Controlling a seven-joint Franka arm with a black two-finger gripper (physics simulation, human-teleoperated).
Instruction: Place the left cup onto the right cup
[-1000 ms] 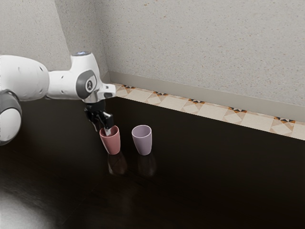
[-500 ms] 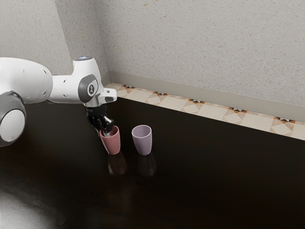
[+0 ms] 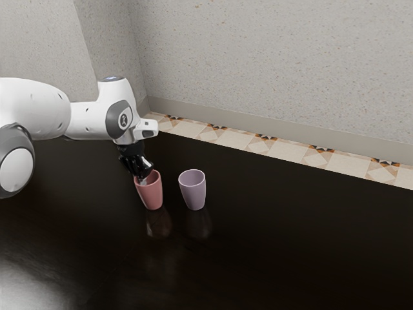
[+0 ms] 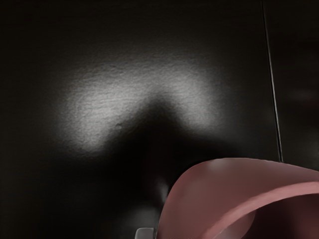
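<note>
Pink cup (image 3: 150, 192) stands on the dark shiny counter with its mouth up. It's a plain tapered cup with no handle. Lilac cup (image 3: 193, 190) has the same shape and stands upright just beside it on the exterior view's right. They're close but not touching.

Two cups, one pink cup (image 3: 150, 191) and one lilac cup (image 3: 192, 189) just beside it toward the exterior view's right; one dark table (image 3: 290, 245); one white arm (image 3: 84, 120) bearing one black gripper (image 3: 139, 170).
</note>
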